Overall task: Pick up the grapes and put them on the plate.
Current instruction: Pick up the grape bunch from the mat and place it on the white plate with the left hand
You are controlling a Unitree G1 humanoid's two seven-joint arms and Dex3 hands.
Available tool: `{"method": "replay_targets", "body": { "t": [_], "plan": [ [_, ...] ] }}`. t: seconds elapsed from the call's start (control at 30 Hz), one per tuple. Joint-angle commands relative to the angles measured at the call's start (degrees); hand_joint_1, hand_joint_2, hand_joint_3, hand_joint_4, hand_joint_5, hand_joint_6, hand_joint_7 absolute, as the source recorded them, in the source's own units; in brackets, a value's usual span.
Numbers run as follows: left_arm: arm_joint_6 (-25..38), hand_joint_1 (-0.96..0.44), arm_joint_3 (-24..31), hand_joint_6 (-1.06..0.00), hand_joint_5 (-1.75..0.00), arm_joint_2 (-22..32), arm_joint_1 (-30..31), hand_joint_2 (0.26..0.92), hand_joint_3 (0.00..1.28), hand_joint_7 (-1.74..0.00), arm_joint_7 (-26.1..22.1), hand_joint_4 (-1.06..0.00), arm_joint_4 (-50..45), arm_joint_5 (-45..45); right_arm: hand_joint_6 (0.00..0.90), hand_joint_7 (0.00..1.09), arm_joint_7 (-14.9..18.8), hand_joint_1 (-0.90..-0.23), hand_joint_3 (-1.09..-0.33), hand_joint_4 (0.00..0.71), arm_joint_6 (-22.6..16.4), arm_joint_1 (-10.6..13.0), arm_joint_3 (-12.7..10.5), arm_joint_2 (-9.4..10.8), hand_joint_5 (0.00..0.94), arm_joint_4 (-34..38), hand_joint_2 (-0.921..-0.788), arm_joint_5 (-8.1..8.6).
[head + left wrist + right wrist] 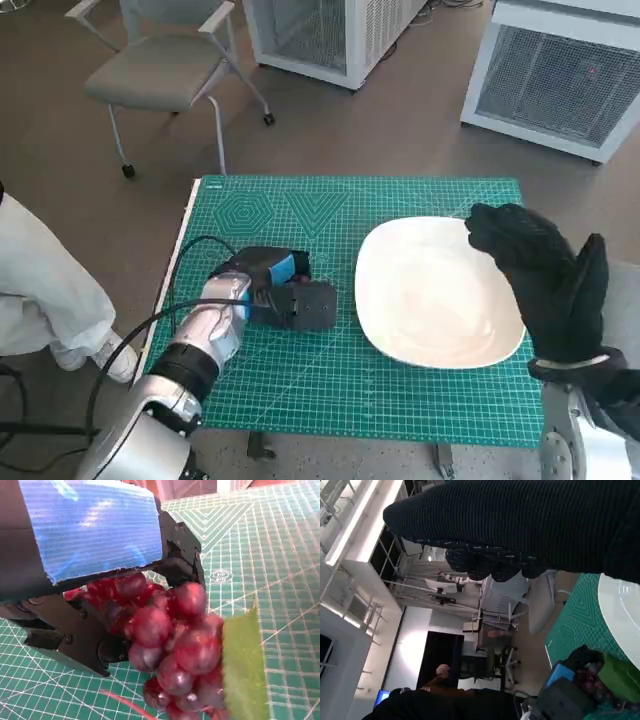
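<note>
The left hand [90, 580] has its fingers [182, 555] closed around the grapes [175, 640]; the right hand [545, 275] holds nothing, fingers apart above the plate [430, 300].

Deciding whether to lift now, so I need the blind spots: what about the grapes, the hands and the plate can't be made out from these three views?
- Grapes: hidden in the head view under the left hand; cluster's lower end cut off by the left wrist view's edge.
- Left hand's fingers: in view on either side of the grapes, but firmness of grip unclear.
- Right hand: fingers show plainly in the head view.
- Plate: its right rim covered by the right hand.
</note>
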Motion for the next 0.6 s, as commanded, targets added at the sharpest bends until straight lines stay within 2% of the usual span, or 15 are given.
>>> {"method": "replay_targets", "body": {
  "t": [0.03,0.2,0.37,0.43,0.6],
  "plan": [
    [1.05,0.07,1.52,-0.65,-1.52,2.85,0.73,0.734,0.50,-0.91,-1.97,-0.51,-7.31,-0.54,0.217,1.01,0.26,-0.340,-0.611,0.400,0.44,0.40,0.21,0.05,0.871,0.94,-0.921,0.19],
    [2.14,0.01,3.01,-0.75,-1.54,5.48,2.79,0.649,0.58,-0.93,-3.79,-0.57,-16.74,-0.62,0.218,1.01,0.26,-0.340,-0.610,0.400,0.46,0.25,0.20,0.09,0.871,0.96,-0.921,0.28],
    [3.89,0.01,5.30,-0.76,-1.54,7.90,5.20,0.634,0.60,-0.93,-6.24,-0.58,-27.70,-1.04,0.218,1.01,0.22,-0.338,-0.611,0.400,0.42,0.21,0.21,0.16,0.870,0.91,-0.921,0.26],
    [4.65,0.01,6.52,-0.74,-1.50,8.70,6.14,0.661,0.54,-0.94,-7.56,-0.60,-32.22,-1.53,0.218,1.01,0.18,-0.337,-0.611,0.400,0.39,0.19,0.23,0.21,0.870,0.88,-0.921,0.25],
    [6.07,0.00,9.94,-0.71,-1.23,9.98,7.84,0.821,0.21,-1.02,-10.42,-0.71,-41.31,-3.38,0.219,1.01,0.16,-0.336,-0.611,0.401,0.24,0.12,0.29,0.34,0.869,0.86,-0.921,0.24]
  ]
}}
